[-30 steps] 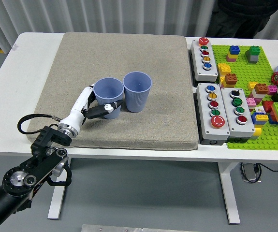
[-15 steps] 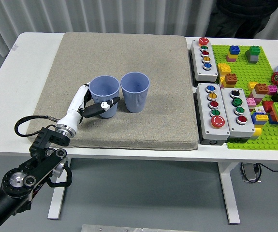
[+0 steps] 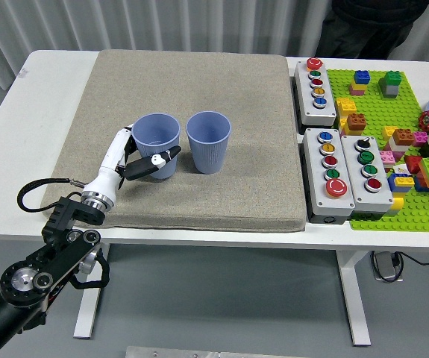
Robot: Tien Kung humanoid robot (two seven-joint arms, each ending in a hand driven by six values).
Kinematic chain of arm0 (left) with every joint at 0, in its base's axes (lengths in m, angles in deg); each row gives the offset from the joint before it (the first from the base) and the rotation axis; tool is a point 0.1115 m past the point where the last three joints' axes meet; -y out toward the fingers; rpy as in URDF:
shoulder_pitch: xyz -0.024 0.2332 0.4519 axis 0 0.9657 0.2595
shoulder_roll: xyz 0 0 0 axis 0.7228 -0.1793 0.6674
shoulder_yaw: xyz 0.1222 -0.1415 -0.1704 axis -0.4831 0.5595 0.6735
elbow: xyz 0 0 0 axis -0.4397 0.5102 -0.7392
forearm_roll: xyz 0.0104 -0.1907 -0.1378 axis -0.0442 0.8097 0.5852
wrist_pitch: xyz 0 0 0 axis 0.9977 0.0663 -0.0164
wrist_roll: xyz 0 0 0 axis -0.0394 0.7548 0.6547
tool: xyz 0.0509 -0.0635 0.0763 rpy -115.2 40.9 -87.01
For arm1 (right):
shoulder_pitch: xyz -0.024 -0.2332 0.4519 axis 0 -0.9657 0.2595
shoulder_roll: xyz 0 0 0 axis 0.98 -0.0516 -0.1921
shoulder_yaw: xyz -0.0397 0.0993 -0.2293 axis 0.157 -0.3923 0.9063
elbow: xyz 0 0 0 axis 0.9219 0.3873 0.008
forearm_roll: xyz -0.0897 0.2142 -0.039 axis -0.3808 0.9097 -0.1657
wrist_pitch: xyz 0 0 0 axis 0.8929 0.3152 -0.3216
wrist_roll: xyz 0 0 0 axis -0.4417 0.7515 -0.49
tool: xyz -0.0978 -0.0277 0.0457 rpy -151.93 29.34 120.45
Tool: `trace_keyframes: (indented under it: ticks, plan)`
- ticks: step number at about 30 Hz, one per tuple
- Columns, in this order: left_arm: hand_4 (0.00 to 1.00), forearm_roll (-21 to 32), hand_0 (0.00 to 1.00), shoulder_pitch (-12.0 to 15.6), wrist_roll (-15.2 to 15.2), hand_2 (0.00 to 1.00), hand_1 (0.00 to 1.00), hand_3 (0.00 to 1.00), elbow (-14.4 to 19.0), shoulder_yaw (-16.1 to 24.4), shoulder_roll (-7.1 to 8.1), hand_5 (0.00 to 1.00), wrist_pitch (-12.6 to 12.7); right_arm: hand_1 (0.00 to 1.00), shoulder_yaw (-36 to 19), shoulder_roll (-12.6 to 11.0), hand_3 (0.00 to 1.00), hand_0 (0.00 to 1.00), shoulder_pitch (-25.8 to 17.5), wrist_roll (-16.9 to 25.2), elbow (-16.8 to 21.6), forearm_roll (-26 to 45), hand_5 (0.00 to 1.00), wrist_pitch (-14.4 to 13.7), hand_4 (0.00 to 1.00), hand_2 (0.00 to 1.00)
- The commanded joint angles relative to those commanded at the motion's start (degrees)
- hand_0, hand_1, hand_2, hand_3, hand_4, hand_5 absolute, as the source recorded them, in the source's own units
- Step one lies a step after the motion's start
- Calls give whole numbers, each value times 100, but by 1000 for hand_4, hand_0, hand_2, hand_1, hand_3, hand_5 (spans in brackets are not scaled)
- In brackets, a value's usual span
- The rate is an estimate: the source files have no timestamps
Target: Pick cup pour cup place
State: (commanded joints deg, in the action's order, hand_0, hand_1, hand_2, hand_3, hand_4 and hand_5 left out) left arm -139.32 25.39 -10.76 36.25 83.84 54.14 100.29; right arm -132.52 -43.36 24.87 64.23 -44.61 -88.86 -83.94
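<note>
Where cups point(image 3: 208, 142) stand, button boxes point(image 3: 330, 171) rightward.

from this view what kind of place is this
Probably a robotics test lab: a white table with a grey mat, push-button control boxes, a green brick baseplate, and the robot's left hand gripping a blue cup.

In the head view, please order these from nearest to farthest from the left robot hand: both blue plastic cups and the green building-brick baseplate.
1. Left blue plastic cup, in the left robot hand.
2. Right blue plastic cup, beside it.
3. Green building-brick baseplate, far right.
</note>
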Motion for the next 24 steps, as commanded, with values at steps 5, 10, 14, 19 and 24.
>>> trace_keyframes:
  ticks: [5, 10, 14, 19, 24]
  plan:
    - [833, -15, 447, 3, 19, 557, 462, 579, 69, 30, 5, 251, 44, 633, 9, -3, 566, 685, 2, 6, -1, 19, 107, -6, 2, 586]
    - [831, -46, 454, -6, 20, 542, 455, 576, 146, 112, 20, 251, 61, 633, 13, -6, 566, 685, 16, 9, -1, 39, 107, -12, 2, 586]
    - [834, -127, 463, -34, 10, 543, 449, 575, 211, 204, 53, 257, 72, 633, 23, -11, 566, 686, 23, 18, -2, 63, 107, -18, 2, 586]
    - [824, -490, 449, -188, -75, 522, 430, 566, 418, 283, 221, 244, 95, 634, 34, -28, 566, 685, 33, 37, -3, 78, 107, -29, 2, 586]
    - [824, -826, 449, -394, -161, 522, 430, 566, 496, 219, 391, 244, 102, 634, 56, -42, 566, 685, 34, 57, -4, 98, 107, -43, 2, 586]
